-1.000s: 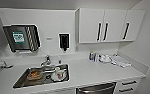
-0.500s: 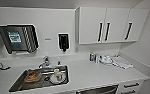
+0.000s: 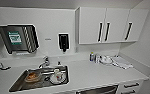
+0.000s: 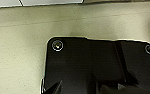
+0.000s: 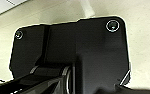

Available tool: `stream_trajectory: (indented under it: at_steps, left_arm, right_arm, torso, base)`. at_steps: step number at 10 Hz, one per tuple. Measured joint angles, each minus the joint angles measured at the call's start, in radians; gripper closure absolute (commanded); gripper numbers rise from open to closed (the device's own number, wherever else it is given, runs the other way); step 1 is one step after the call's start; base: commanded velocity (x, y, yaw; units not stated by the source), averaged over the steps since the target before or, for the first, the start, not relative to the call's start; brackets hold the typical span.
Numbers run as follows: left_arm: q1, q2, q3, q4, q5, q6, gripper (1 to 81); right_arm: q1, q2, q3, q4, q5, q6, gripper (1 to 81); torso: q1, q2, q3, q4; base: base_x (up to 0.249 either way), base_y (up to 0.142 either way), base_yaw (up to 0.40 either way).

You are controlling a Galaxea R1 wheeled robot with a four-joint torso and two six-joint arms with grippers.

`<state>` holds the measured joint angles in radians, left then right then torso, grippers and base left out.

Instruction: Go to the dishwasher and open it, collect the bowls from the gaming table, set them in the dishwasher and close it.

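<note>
You are facing a smooth white kitchen counter (image 3: 96, 73) with a matching white backsplash. At about 8 o'clock in the head view sits a rectangular stainless-steel sink (image 3: 21, 83), its basin shiny and shallow; inside it lie a brownish round dish (image 3: 32, 77) and, just beside it at its 3 o'clock, a white cup on a white saucer (image 3: 56, 76). A chrome tap (image 3: 44, 63) stands at the sink's 12 o'clock. On the wall at 9 o'clock hangs a boxy dark-grey paper-towel dispenser (image 3: 18, 38) with a green label whose writing is too blurred to read; a small black soap dispenser (image 3: 63, 42) hangs near the centre. At 1 o'clock are flat white wall cabinets with vertical black bar handles (image 3: 104, 25). Below them, on the counter, stand a small blue-capped bottle (image 3: 92, 56), some white crockery (image 3: 104, 59) and a folded pale cloth (image 3: 121, 62).

The built-in dishwasher with a silver-grey front (image 3: 98, 90) shows at 5 o'clock, as a strip under the counter edge, its door closed.

Both wrist views look down past the robot's dark plate onto pale speckled flooring; you cannot tell from them whether either tool is released or clenched
</note>
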<state>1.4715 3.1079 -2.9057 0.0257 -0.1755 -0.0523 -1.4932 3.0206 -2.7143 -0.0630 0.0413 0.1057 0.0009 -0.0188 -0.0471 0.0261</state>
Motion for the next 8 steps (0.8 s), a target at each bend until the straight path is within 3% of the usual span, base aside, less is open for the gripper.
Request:
stream_trajectory:
  at_steps: [2,5,8]
  left_arm:
    - [0.001,-0.033,0.061,0.005,-0.001,0.000,1.0]
    - [0.006,-0.136,0.241,0.009,-0.002,0.000,1.0]
    - [0.023,-0.241,0.393,0.012,-0.010,0.000,1.0]
  right_arm:
    - [-0.011,-0.031,0.087,0.001,0.022,0.000,1.0]
    - [-0.027,-0.141,0.256,0.009,0.058,0.000,1.0]
    - [-0.053,-0.229,0.399,0.018,0.071,0.003,1.0]
  torso:
    - [0.000,0.000,0.000,0.000]
    - [0.001,-0.004,0.000,0.000]
    - [0.050,-0.085,0.000,0.000]
  base:
    - [0.000,0.000,0.000]
    - [0.000,0.000,0.000]
    - [0.000,0.000,0.000]
